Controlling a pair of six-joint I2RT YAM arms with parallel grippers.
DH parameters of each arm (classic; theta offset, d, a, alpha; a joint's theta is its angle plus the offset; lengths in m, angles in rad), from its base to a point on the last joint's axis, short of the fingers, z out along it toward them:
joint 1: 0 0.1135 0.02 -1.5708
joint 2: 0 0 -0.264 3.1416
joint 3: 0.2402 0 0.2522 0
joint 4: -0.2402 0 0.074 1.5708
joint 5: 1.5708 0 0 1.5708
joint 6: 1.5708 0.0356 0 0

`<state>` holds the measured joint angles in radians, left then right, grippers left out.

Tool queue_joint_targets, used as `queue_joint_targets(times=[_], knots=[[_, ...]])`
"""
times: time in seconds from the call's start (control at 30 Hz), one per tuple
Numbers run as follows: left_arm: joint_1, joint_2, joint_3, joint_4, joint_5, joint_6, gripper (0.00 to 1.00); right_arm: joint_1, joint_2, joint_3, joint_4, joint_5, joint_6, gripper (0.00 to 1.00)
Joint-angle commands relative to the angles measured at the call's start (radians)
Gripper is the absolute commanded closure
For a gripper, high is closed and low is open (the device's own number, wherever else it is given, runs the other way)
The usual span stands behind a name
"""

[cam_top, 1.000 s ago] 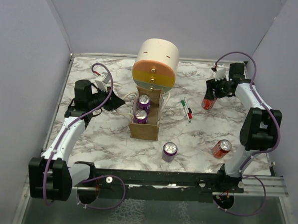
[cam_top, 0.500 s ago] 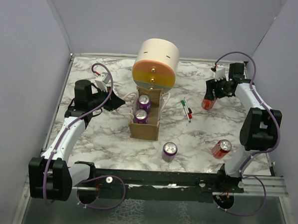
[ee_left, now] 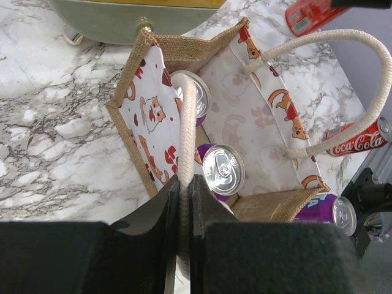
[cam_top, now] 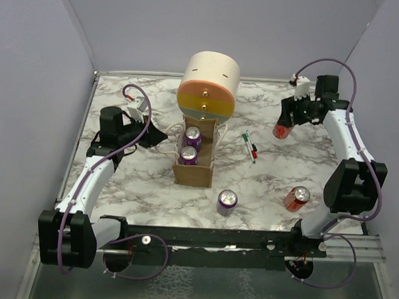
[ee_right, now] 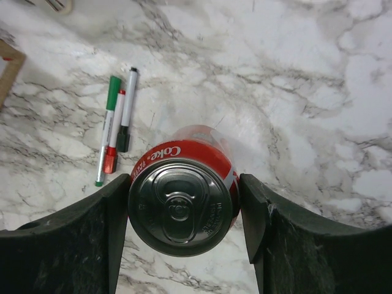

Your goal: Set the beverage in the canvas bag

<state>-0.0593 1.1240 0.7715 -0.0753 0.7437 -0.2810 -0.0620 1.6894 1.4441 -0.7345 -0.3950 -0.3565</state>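
Observation:
A red Coke can (ee_right: 181, 205) sits upright between the fingers of my right gripper (ee_right: 184, 187), which is shut on it and holds it just above the marble at the back right (cam_top: 279, 129). The canvas bag (cam_top: 194, 170) stands mid-table, open at the top, with two purple cans (cam_top: 191, 144) inside. My left gripper (ee_left: 184, 190) is shut on the near cream cord handle (ee_left: 187, 128), on the bag's left side (cam_top: 147, 130). The bag's printed lining (ee_left: 147, 116) and both can tops (ee_left: 222, 169) show in the left wrist view.
A large cream cylinder with orange-yellow drawer fronts (cam_top: 208, 86) stands right behind the bag. Three markers (cam_top: 250, 147) lie between the bag and the held can. A purple can (cam_top: 227, 201) and a red can (cam_top: 296, 198) stand near the front edge.
My right arm has risen and drawn slightly back, taking the Coke can up off the table. The left arm, bag and other cans have not moved.

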Motion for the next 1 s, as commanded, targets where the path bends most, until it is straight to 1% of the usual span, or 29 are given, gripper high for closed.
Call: queue_joint_targets(times=[0.0,0.23,0.43,0.7,0.97], knots=[[-0.004,-0.009,-0.004,0.022,0.028,0.003,1.0,0.005,-0.11,0.126,-0.008,-0.093,0.031,0.99],[-0.005,-0.01,0.005,0.034,0.032,-0.015,1.0,0.062,-0.16,0.239,-0.021,-0.133,0.076,0.99],[-0.01,-0.005,-0.001,0.033,0.036,-0.018,1.0,0.154,-0.18,0.352,-0.003,-0.17,0.119,0.99],[-0.01,-0.019,-0.008,0.03,0.027,-0.011,1.0,0.291,-0.198,0.4,0.073,-0.217,0.175,0.99],[-0.009,-0.023,-0.007,0.027,0.028,-0.008,1.0,0.433,-0.158,0.461,0.062,-0.218,0.164,0.99]])
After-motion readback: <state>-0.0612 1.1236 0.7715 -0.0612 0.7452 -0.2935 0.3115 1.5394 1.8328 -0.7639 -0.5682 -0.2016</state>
